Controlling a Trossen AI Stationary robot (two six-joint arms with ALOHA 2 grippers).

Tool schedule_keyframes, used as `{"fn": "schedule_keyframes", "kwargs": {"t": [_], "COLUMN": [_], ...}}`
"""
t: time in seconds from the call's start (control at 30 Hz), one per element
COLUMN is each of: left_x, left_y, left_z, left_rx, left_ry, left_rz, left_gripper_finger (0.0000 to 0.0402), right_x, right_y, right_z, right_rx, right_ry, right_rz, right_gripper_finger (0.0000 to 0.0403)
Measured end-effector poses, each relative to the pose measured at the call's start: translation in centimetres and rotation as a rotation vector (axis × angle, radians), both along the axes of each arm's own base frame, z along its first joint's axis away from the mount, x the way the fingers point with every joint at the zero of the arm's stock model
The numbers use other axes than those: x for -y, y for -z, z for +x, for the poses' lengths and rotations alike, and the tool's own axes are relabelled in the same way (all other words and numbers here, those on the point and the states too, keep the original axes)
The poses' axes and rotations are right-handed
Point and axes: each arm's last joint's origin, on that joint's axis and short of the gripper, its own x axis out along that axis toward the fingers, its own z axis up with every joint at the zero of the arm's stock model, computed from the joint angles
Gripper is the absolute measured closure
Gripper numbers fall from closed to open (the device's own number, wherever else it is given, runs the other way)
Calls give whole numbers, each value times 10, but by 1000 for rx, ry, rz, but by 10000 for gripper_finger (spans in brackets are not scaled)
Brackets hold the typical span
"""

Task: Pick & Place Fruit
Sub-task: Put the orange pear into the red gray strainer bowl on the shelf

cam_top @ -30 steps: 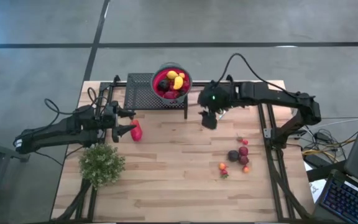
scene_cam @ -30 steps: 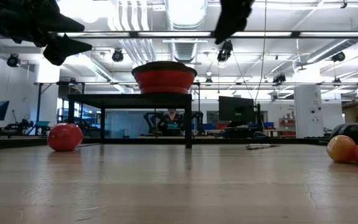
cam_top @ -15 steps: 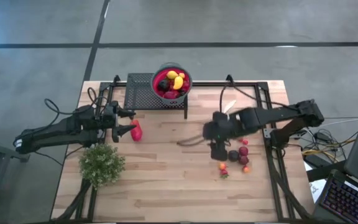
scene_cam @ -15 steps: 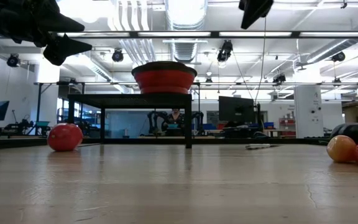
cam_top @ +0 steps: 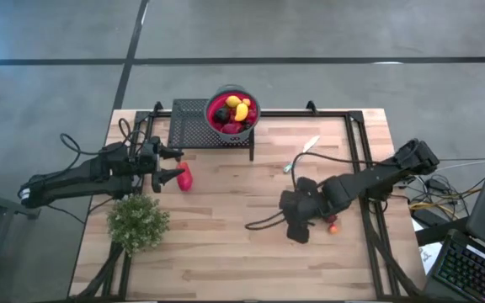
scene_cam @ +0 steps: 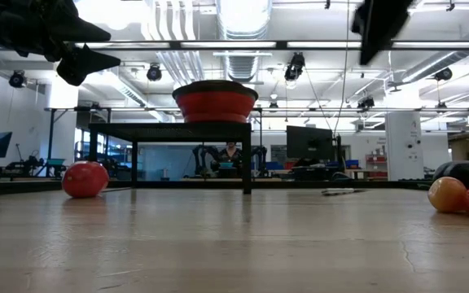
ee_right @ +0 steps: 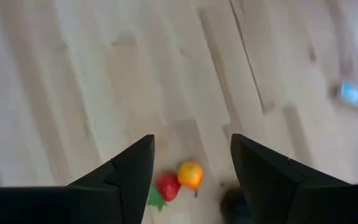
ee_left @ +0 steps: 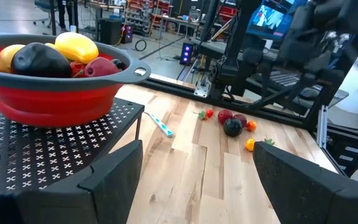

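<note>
Small toy fruits lie on the table's right half. In the right wrist view an orange one [ee_right: 191, 175], a red strawberry [ee_right: 167, 185] and a dark one [ee_right: 235, 202] show below my open right gripper [ee_right: 191, 158], which hovers over them [cam_top: 298, 227] and hides most of the cluster from above. One larger red fruit [cam_top: 184, 177] rests on the table just beside my open left gripper [cam_top: 173, 175], which hangs above the table's left part. A red bowl [cam_top: 232, 111] holding yellow, dark and red fruit stands on a black mesh rack [cam_top: 190, 124].
A bushy green plant [cam_top: 137, 223] stands near the left arm toward the near edge. A knife with a light blue handle [cam_top: 301, 154] lies on the boards between the rack and the fruit cluster. Bare wood fills the table's middle and near side.
My right gripper has swung away from beside the bowl toward the table's near edge and a little to the right, and now hangs over the fruit cluster on the table's right half. The left arm and the fruits have kept still.
</note>
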Motion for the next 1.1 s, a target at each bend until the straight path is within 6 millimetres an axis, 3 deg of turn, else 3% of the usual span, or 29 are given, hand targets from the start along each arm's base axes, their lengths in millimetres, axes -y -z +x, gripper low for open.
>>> {"fn": "schedule_keyframes", "kwargs": {"t": [0.13,0.43,0.8,1.1], "left_x": [0,0,0,0], "left_y": [0,0,0,0], "left_z": [0,0,0,0], "left_rx": [0,0,0,0], "left_ry": [0,0,0,0], "left_rz": [0,0,0,0], "left_gripper_finger": [90,90,90,90], "right_x": [2,6,6,3], "right_y": [15,50,80,105], "right_z": [-4,-17,-21,-31], "right_rx": [-31,-147,-135,-144], "right_ry": [173,283,306,344], "right_rz": [43,45,100,135], "right_gripper_finger": [192,186,145,158]}}
